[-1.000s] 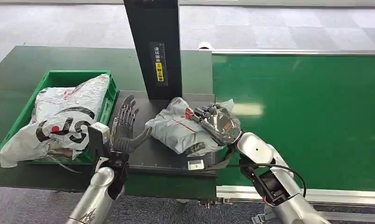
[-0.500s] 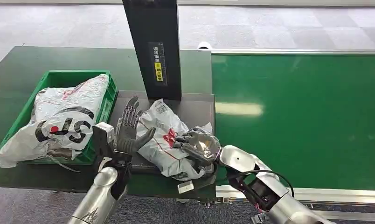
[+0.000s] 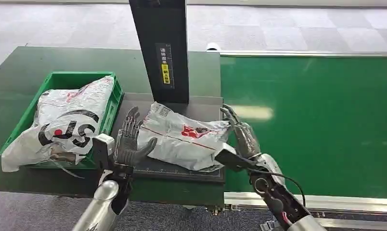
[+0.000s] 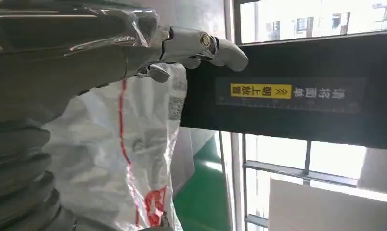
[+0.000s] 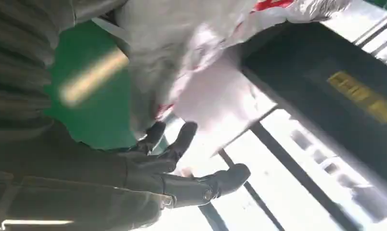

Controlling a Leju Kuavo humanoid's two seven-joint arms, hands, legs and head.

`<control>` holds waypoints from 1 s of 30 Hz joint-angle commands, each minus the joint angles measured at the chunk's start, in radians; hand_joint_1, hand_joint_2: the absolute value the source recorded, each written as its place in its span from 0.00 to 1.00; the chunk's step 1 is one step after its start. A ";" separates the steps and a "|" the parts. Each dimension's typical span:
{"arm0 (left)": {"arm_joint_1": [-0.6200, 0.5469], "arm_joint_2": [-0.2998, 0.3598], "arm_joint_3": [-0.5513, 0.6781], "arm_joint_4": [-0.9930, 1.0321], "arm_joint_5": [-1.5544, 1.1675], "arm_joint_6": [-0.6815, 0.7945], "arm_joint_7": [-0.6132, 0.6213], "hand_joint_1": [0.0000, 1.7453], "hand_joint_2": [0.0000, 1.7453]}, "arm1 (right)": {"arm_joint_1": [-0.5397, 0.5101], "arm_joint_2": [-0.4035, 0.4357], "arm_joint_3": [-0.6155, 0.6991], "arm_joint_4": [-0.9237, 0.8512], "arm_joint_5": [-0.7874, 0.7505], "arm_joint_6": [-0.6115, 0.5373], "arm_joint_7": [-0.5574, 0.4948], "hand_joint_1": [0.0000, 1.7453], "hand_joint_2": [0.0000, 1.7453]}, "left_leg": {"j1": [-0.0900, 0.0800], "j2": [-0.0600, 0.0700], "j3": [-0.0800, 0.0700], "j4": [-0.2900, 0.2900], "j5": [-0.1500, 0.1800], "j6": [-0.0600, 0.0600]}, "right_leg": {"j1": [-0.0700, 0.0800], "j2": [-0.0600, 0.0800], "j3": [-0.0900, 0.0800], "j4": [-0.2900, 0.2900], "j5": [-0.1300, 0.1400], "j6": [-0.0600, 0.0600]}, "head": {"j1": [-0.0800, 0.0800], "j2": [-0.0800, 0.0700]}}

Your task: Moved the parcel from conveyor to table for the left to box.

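- Lying flat on the dark grey plate (image 3: 148, 169) at the tabletop (image 3: 18, 72) edge: parcel (image 3: 182, 137), a white-grey poly mailer with red print and a thin red line.
- Long axis running across the plate, from the end near the black post (image 3: 159, 48) at far left down to the near right corner beside the conveyor belt (image 3: 316, 120); label end toward the post, crumpled end toward the belt.
- Left robot hand (image 3: 130, 139): fingers apart and upright, palm turned to the parcel's left end, thumb just at the wrapper's edge; nothing gripped. Contact cannot be told for sure.
- Right robot hand (image 3: 240, 132): fingers spread and extended, held at the parcel's right end over the belt edge; nothing gripped. Right wrist view blurred, fingers (image 5: 182, 139) apart beside the wrapper.
- Left wrist view: parcel close before the fingers (image 4: 201, 45), post with yellow label behind.
- Green crate (image 3: 61, 79) on the tabletop, left of the plate, holding a large white bag (image 3: 61, 125) with black and red print that hangs over its near rim.
- Dark green tabletop at left, brighter green belt with metal rails at right.
- Grey tiled floor (image 3: 288, 24) beyond.
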 commanded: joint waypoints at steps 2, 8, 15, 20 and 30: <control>0.005 0.041 -0.010 -0.002 0.000 -0.021 0.003 0.00 1.00 | 0.333 0.050 -0.607 -0.113 -0.508 0.436 0.037 0.00 1.00 | 0.000 -0.003 -0.002 -0.001 0.001 0.000 | 0.000 -0.003 0.000 -0.001 0.000 0.000 | 0.000 0.000; 0.010 0.038 -0.013 -0.003 -0.001 -0.022 0.003 0.00 1.00 | 0.329 0.058 -0.608 -0.100 -0.502 0.440 0.030 0.00 1.00 | 0.000 0.002 -0.001 -0.001 0.000 0.000 | 0.000 0.001 -0.001 -0.001 0.001 0.000 | -0.001 0.000; 0.018 0.040 -0.037 -0.008 -0.081 0.027 -0.015 0.00 1.00 | 0.365 0.081 -0.620 -0.110 -0.520 0.483 0.028 0.00 1.00 | 0.000 0.004 0.000 -0.001 0.001 0.000 | 0.000 0.003 -0.001 -0.001 0.001 -0.001 | -0.001 0.000; 0.011 0.049 -0.111 -0.038 -0.312 0.129 -0.029 0.00 1.00 | 0.294 0.089 -0.586 -0.101 -0.432 0.469 -0.012 0.00 1.00 | -0.001 0.007 0.001 -0.002 0.000 0.000 | -0.001 0.006 -0.002 -0.001 0.002 -0.001 | -0.001 0.000; -0.126 0.032 -0.281 0.058 -0.502 -0.121 0.008 0.00 1.00 | 0.235 0.106 -0.587 -0.064 -0.376 0.477 -0.027 0.00 1.00 | 0.000 0.005 0.000 0.000 0.001 0.000 | 0.000 0.004 -0.002 0.000 0.002 0.000 | 0.000 0.000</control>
